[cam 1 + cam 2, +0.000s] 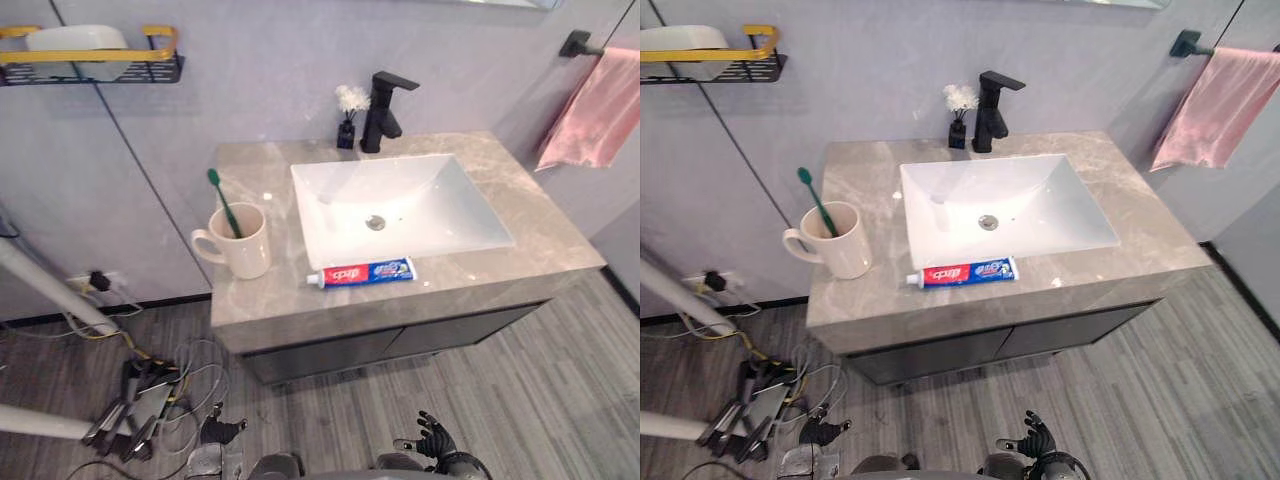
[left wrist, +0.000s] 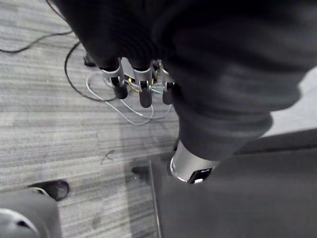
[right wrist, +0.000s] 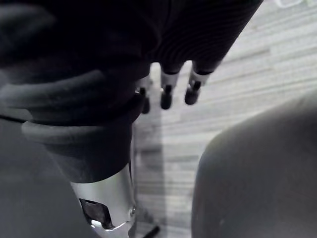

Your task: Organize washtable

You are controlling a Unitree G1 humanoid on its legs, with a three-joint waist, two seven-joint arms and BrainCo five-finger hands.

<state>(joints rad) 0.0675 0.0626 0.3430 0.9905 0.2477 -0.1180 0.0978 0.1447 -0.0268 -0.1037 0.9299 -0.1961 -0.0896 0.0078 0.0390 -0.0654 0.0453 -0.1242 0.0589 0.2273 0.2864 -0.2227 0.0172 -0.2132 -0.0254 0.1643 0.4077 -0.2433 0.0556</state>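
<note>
Bottom of frame: left hand (image 1: 220,430) and right hand (image 1: 434,438) hung slack, empty. Toothpaste (image 1: 362,272) lay centre frame on worktop (image 1: 260,300). Judged best: pinch mid-tube, stand upright in mug (image 1: 243,248).

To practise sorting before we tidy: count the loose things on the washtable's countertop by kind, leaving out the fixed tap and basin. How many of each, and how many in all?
Mug: 1
Toothbrush: 1
Toothpaste tube: 1
Vase of white flowers: 1
Total: 4
</note>
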